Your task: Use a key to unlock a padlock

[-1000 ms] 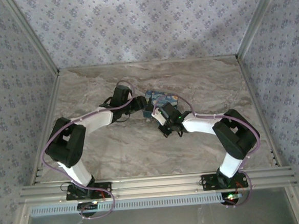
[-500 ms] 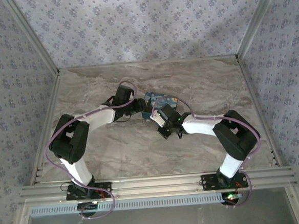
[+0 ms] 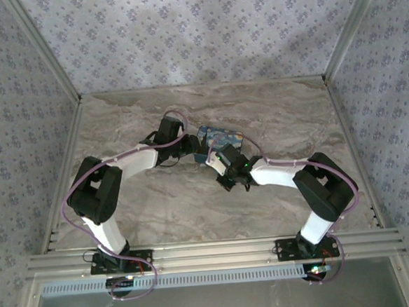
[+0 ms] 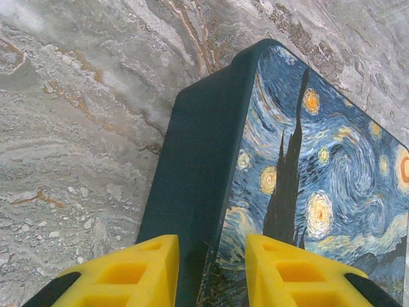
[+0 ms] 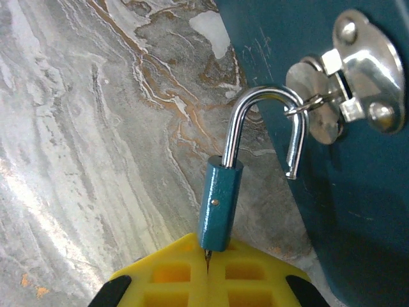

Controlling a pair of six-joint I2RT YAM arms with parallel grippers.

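**Clerk:** Right hand (image 5: 208, 256), condition?

**Inspector:** Closed. The yellow pads (image 5: 172, 272) are pressed together. A thin dark blade, the key (image 5: 206, 252), shows in the seam between them and runs up into the underside of the padlock (image 5: 219, 204).

**Clerk:** And the padlock itself?

**Inspector:** It has a blue-green body and stands directly above the fingertips, slightly tilted. The steel shackle (image 5: 255, 99) is sprung, with one leg seated in the body and the free leg out of it. The bend passes through the ring of a metal hasp (image 5: 358, 70) on the dark side wall of the box (image 5: 358, 211).

**Clerk:** Left hand (image 4: 212, 246)?

**Inspector:** Its fingers (image 4: 128, 272) are partly apart, astride the box's upper edge. One is on the dark wall side and the other over the printed starry lid. I cannot tell whether they bear on the box.

**Clerk:** Where does the box sit?

**Inspector:** It rests on the marbled surface (image 4: 70, 128). From above it lies near the middle, with the left hand at its left end and the right hand at its near side.
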